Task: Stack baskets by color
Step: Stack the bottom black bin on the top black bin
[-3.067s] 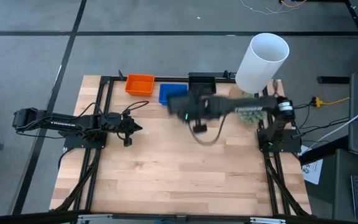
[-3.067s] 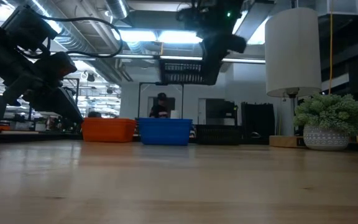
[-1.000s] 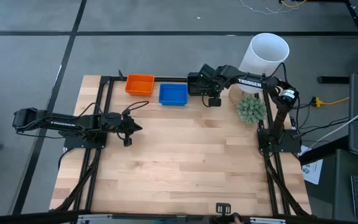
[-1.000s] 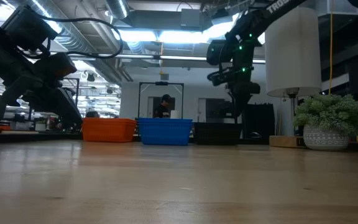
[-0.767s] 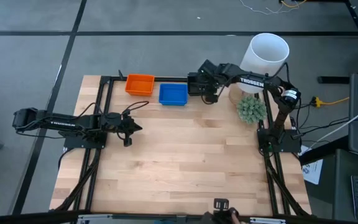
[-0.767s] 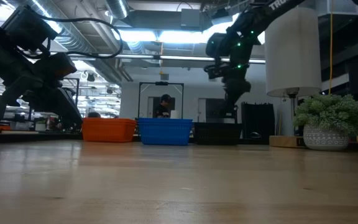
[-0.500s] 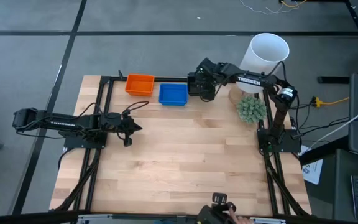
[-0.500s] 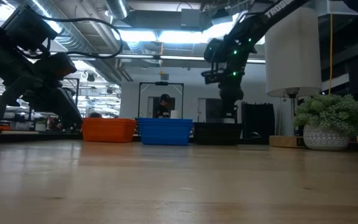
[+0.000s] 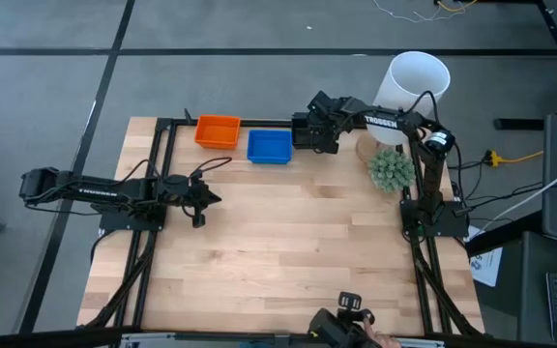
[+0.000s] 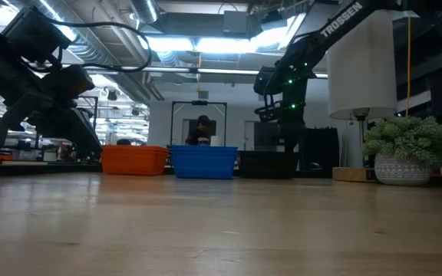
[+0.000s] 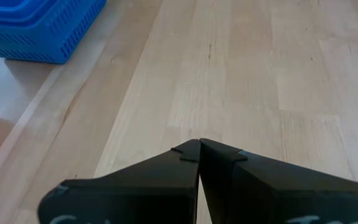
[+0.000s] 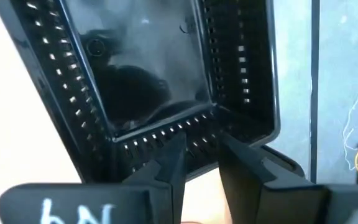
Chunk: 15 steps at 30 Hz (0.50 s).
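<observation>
- The right claw (image 9: 319, 132) is over the black basket (image 12: 160, 81) at the far edge of the desk (image 9: 288, 251), its fingers apart, one each side of the basket's near wall.
- The blue basket (image 9: 269, 146) sits just left of the black one, and the orange basket (image 9: 218, 130) left again.
- The left claw (image 9: 201, 200), fingers together, rests at the desk's left side.

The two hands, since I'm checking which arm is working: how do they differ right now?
The right hand reaches over the black basket at the table's far edge; the left hand waits over bare wood on the table's left side. The right hand's fingers straddle the basket's wall, parted; the left hand's fingers are pressed shut, empty. Both are dark and two-fingered.
</observation>
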Motion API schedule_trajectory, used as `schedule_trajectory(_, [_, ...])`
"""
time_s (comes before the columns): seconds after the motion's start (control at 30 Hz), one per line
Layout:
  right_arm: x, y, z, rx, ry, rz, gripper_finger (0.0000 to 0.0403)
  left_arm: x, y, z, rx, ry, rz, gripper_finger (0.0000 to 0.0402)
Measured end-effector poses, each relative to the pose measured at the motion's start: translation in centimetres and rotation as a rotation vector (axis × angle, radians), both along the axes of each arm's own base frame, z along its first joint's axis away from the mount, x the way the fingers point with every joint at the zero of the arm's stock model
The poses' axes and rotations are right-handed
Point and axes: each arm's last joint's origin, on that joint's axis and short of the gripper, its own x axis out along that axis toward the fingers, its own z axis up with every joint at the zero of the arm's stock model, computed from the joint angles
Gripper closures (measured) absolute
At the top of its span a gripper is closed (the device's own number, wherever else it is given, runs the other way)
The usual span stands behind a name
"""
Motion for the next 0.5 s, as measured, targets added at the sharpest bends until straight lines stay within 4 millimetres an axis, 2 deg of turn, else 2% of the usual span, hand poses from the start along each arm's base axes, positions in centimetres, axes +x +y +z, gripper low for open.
schedule_trajectory(0.5, [-0.83, -0.13, -0.04, -0.003, 0.057, -0.066, 0.0313, 0.0, 0.0, 0.0, 0.0, 0.0, 0.0, 0.0401])
